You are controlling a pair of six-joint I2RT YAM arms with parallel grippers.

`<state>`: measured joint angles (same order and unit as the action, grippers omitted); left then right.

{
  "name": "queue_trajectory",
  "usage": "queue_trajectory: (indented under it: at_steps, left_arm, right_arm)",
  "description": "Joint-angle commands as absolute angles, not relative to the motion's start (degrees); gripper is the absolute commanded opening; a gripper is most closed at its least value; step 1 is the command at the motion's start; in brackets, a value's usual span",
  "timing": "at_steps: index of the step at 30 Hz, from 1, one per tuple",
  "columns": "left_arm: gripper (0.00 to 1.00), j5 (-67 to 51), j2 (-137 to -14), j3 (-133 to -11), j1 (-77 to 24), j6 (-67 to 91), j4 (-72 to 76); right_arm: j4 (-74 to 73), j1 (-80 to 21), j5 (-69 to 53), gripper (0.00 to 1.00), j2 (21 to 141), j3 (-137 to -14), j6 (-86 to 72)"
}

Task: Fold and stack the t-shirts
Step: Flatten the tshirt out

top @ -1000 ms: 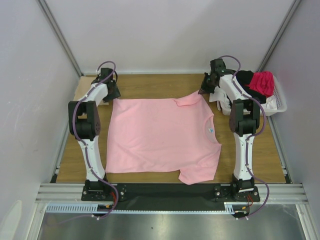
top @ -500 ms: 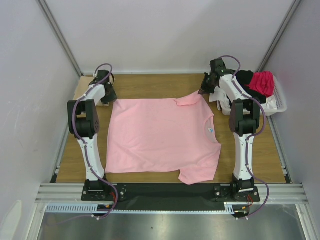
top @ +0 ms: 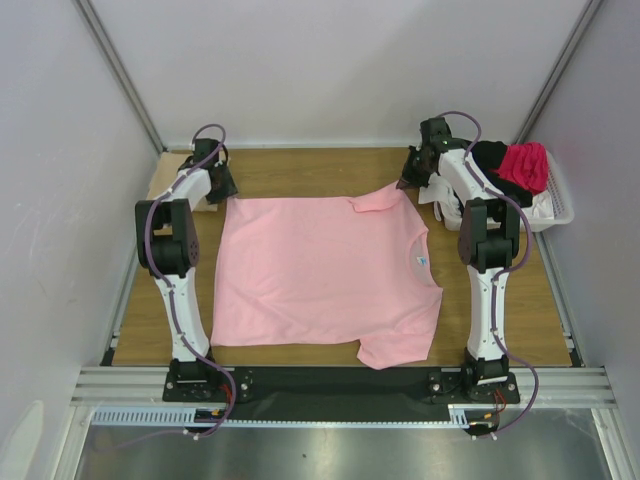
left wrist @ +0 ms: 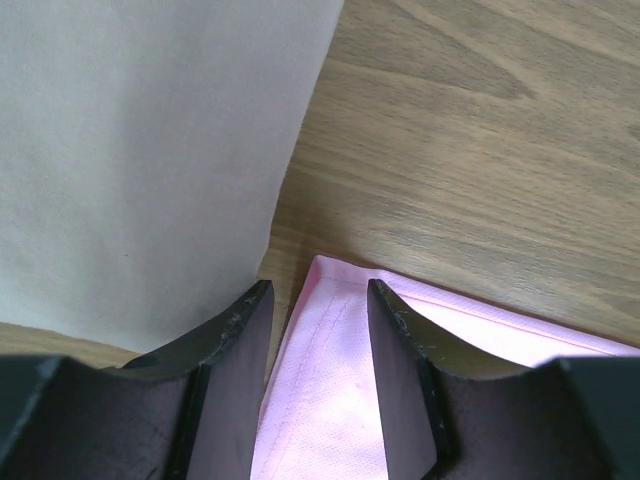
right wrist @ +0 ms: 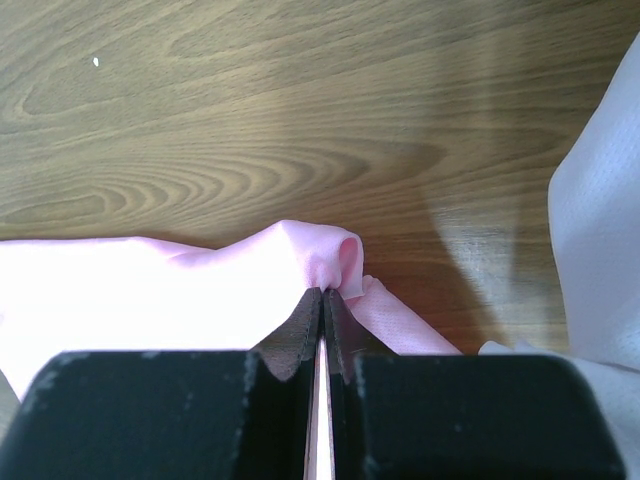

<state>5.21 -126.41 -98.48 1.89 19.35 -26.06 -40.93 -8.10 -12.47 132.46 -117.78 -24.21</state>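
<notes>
You are looking down on a wooden desk with a pink t-shirt spread flat across its middle, collar toward the right arm and hem toward the left arm.

Your left tool sits at the far left corner of the shirt. From the left wrist, this tool has its two dark fingers spread apart, with a clear gap between them. The pink hem corner lies in that gap on the desk; the fingers are not pinching it. Just left of this corner lies a folded tan shirt, close to the pink cloth.

Your right tool is at the far right sleeve of the pink t-shirt. From the right wrist, this tool has its fingers pressed together on a small raised fold of pink cloth, which bunches up just beyond the tips. A white cloth hangs at the right edge of that view.

Past the right arm, a white basket stands at the desk's right edge, holding a black shirt and a magenta shirt.
</notes>
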Motion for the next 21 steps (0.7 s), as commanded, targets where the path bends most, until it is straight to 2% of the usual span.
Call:
queue_trajectory:
  at_steps: [1,21]
  left_arm:
    - [0.47,3.3,-126.4,-100.0,2.2,18.4,-25.4]
    - [0.40,4.2,-127.2,-97.6,2.3,17.6,-25.0]
  right_arm:
    - [-41.3,-8.4,-11.9,0.04,131.9,-120.1,-25.0]
    - [-41.4,-8.3,-11.5,0.04,131.7,-120.3,-25.0]
